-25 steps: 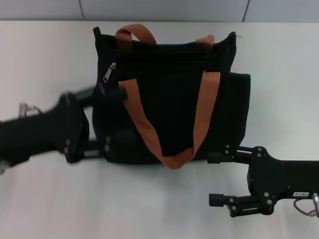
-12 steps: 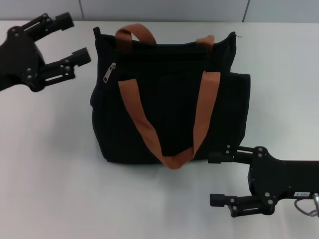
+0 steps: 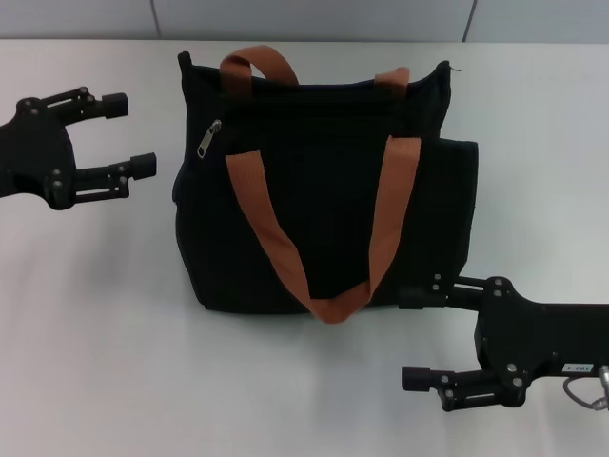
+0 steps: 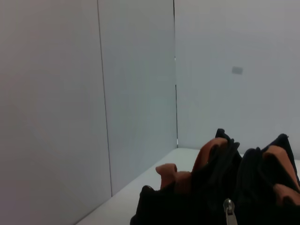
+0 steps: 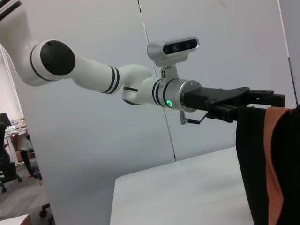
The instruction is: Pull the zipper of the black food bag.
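The black food bag (image 3: 324,205) lies on the white table with two orange-brown strap handles (image 3: 390,224) across it. Its silver zipper pull (image 3: 208,139) sits near the bag's upper left corner, and shows too in the left wrist view as the zipper (image 4: 229,209). My left gripper (image 3: 128,133) hovers open just left of the bag, level with the zipper and apart from it. My right gripper (image 3: 411,338) stands open at the bag's lower right corner, one finger (image 3: 423,295) close against the bag's bottom edge. In the right wrist view the bag (image 5: 267,164) fills the edge, with the left gripper (image 5: 262,99) beyond.
The white table (image 3: 95,333) spreads wide to the left and front of the bag. A grey panelled wall (image 3: 314,19) runs along the table's far edge.
My left gripper rose from the bag's lower left side to the far left corner, then came toward the front to the zipper's level. The right arm and bag stayed put.
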Available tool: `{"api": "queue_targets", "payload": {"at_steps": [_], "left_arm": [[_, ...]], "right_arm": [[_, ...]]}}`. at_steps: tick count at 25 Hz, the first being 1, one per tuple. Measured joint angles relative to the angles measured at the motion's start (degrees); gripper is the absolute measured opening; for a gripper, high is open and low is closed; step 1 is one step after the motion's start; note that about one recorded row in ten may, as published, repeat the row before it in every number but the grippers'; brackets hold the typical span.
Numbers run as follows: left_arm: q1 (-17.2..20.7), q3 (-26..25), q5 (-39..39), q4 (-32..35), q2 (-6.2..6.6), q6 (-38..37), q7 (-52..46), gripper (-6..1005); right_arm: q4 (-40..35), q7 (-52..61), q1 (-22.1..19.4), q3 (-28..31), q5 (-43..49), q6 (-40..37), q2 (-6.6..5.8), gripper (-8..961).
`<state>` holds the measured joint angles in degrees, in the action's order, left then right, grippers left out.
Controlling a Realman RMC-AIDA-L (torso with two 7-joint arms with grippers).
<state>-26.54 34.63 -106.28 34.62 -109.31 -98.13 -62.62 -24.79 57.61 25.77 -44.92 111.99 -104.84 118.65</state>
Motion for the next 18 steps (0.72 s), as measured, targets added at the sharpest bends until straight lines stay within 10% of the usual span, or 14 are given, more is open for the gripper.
{"api": "queue_targets", "payload": {"at_steps": [18], "left_arm": [[-6.1, 0.6, -8.2, 0.2, -2.37, 5.2, 0.8, 814]], "right_arm": [[-0.2, 0.7, 0.3, 0.1, -0.2, 0.5, -0.08, 833]]}}
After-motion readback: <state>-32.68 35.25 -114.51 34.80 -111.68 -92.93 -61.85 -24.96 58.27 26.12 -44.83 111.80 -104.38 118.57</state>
